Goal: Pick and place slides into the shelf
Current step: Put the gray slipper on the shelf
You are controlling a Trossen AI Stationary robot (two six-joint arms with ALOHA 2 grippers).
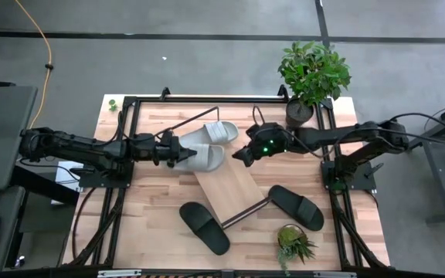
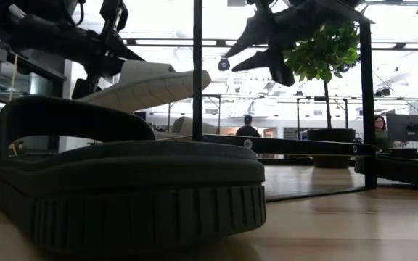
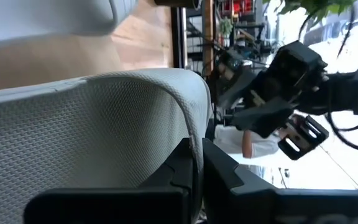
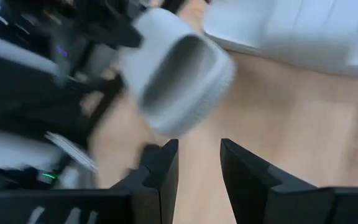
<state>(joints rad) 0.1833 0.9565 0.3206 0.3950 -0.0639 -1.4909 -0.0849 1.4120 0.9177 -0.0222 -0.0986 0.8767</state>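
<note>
My left gripper (image 1: 182, 151) is shut on a light grey slide (image 1: 205, 159) held above the table's middle. A second grey slide (image 1: 213, 133) lies sole down just beyond it. My right gripper (image 1: 242, 154) hovers open at the held slide's free end (image 4: 179, 81), touching nothing. The shelf (image 1: 229, 182) is a wood board with black rod frames, lying slantwise on the tabletop. One black slide (image 1: 204, 226) rests sole down near the front edge. The other black slide (image 1: 296, 206) rests sole down at the right. My left gripper pinches a thin curved wall of the grey slide (image 3: 195, 163), seemingly the strap's edge, with one finger on each face. The fingers come nearly level from the table's left. The slide is lifted clear and tilted, its free end (image 2: 198, 78) higher.
A potted plant (image 1: 314, 73) stands at the far right corner and a small one (image 1: 293, 243) near the front right. Black frame posts (image 2: 197, 72) rise around the table. People show in the room beyond.
</note>
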